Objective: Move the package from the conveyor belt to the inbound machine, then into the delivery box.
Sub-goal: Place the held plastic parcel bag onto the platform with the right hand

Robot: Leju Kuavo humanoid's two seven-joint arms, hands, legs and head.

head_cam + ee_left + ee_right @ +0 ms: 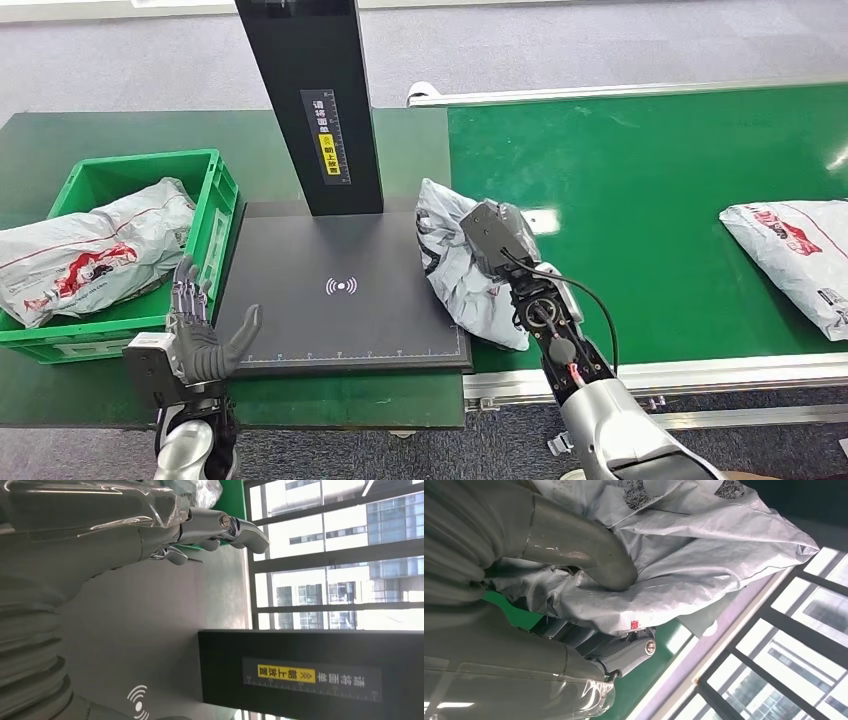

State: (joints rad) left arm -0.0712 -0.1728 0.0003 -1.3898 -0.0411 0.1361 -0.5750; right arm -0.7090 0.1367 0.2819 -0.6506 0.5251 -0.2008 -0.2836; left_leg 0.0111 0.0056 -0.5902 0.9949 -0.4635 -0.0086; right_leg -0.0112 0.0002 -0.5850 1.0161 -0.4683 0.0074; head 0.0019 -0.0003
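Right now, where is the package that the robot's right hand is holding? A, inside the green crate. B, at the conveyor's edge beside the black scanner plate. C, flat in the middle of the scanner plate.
B: the right hand grips the package where the green conveyor belt meets the scanner plate.

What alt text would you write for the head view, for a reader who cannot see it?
The robot's right hand grips a grey package at the edge of the green conveyor belt, beside the black inbound machine. Its left hand is open near a green delivery box holding another package.
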